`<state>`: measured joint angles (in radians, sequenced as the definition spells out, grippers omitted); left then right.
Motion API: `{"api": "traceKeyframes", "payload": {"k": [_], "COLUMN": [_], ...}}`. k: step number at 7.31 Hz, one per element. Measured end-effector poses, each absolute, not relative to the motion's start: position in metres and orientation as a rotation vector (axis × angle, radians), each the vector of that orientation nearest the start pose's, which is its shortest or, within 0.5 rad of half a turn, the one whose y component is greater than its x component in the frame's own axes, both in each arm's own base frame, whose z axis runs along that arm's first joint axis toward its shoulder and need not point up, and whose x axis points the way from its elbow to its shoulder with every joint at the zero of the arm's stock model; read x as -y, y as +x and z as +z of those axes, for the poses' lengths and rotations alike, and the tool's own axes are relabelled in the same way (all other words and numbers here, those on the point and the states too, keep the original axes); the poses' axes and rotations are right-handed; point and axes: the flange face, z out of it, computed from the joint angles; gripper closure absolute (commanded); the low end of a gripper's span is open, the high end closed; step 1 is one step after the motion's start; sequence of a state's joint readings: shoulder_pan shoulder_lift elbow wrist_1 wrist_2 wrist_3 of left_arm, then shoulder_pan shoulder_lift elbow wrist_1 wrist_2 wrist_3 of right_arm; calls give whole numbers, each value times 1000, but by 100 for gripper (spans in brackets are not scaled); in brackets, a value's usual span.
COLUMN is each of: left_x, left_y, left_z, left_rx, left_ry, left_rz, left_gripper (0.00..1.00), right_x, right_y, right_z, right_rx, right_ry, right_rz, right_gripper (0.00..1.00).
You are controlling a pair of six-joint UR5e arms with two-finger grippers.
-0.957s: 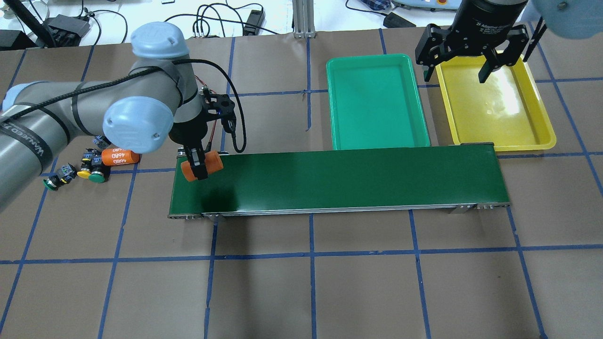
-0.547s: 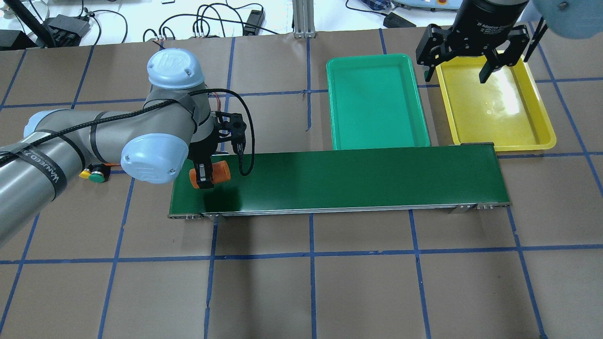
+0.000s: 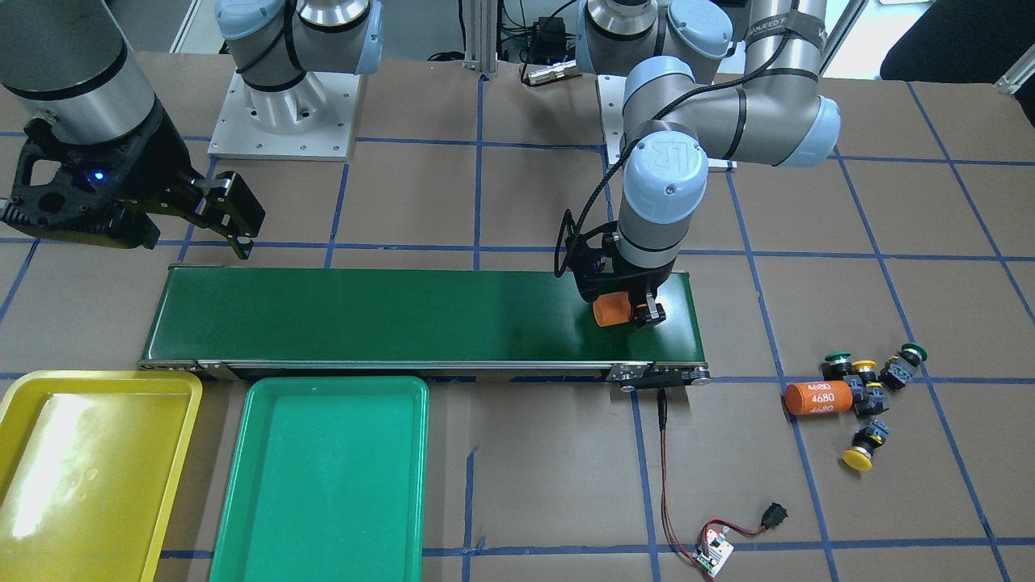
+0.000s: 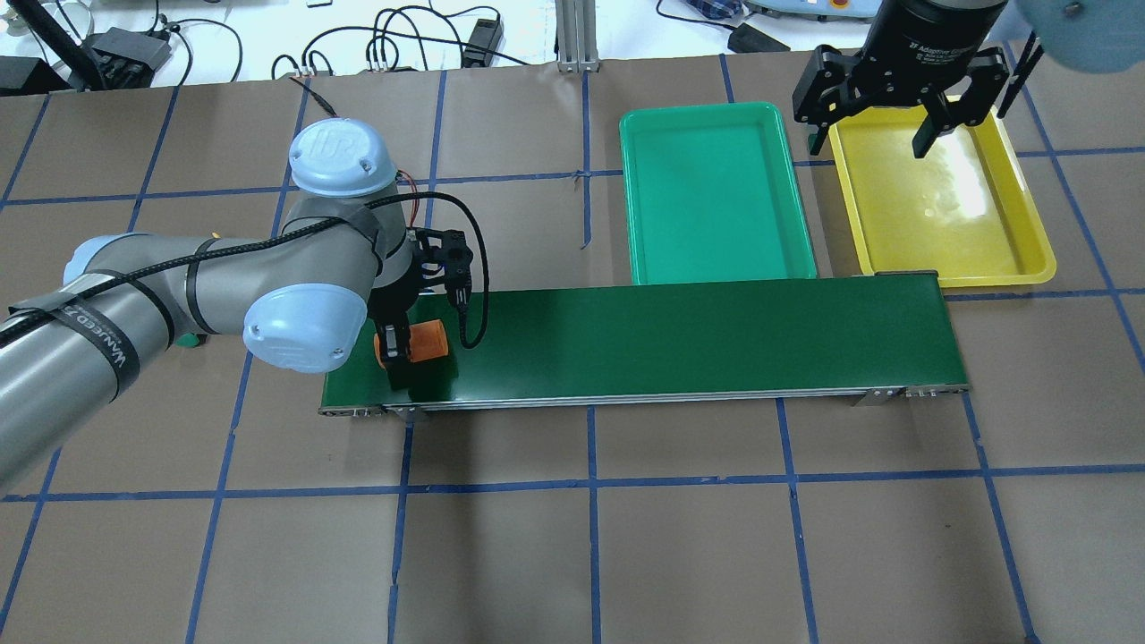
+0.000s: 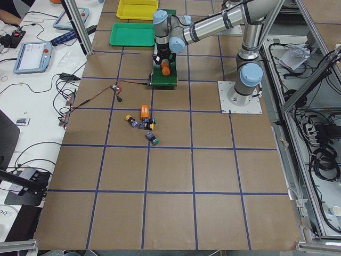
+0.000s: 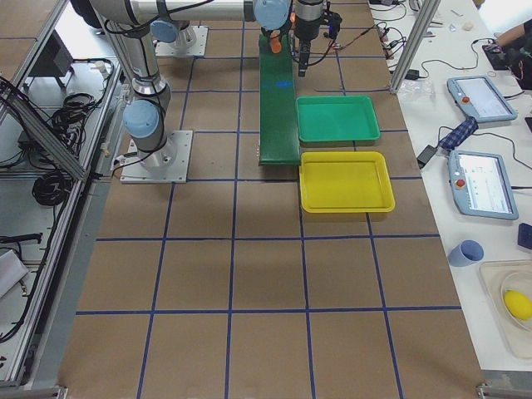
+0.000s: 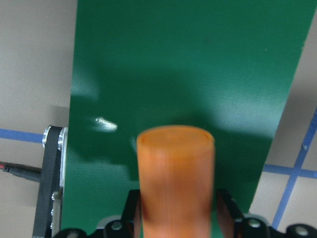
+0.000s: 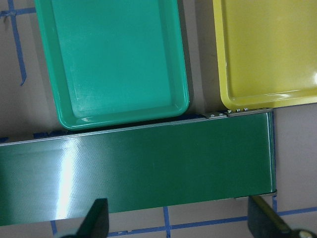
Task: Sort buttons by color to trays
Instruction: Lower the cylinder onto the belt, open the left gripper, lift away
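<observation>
Left gripper (image 4: 392, 347) farther along conveyor belt (image 4: 671, 340), jaws opening around orange cylinder (image 4: 429, 340), perhaps lower, right gripper (image 4: 868, 143) unmoved, released.

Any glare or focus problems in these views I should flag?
Overhead exterior: white glare blows out part of the yellow tray. Left wrist: the orange cylinder looks blurred, and a dark shadow lies on the conveyor belt around it. Right wrist: a pale sheen streak runs across the belt.
</observation>
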<state>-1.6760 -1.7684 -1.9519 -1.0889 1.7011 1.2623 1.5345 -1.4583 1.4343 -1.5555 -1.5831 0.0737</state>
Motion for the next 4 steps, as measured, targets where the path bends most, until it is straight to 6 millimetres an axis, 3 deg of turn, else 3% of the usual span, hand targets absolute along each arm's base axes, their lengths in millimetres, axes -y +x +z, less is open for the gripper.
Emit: {"api": "traceKeyframes", "payload": {"k": [2,4], "left_x": [492,515], "left_y": [-168,-142], "left_z": [266,289], "left_rx": [-2398,-2439], "left_ry": [1928,1889], "left_rz": [157,97], "left_gripper": [17,17], "right_x": [545,545], "right_y": [112,111], "right_z": [495,495], "right_rx": [-3149,-3148], "right_ry": [176,177], "right_rz": [-14,-13], "right_gripper": [0,0]}}
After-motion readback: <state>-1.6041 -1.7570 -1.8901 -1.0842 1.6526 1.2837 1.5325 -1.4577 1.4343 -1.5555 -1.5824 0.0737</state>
